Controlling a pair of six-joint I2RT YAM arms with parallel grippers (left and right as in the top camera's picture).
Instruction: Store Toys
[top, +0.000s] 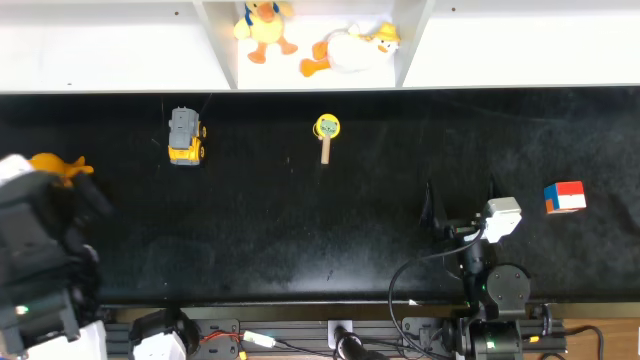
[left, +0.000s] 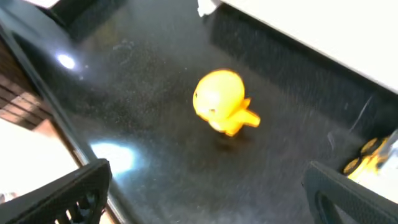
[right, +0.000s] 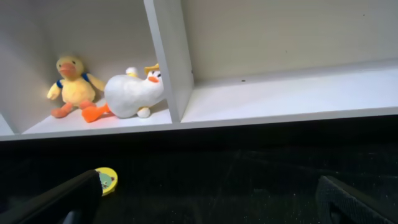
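A small yellow-orange whale toy stands on the black table at its far left. My left gripper hovers open just short of it, with nothing between the fingers. A grey and yellow toy truck and a round yellow-green toy on a stick lie near the shelf. A red, white and blue cube sits at the right. My right gripper is open and empty near the front edge, left of the cube, facing the shelf.
A white shelf runs along the back. Its middle compartment holds a yellow plush duck and a white plush goose. The compartment to the right is bare. Cables lie along the table's front edge.
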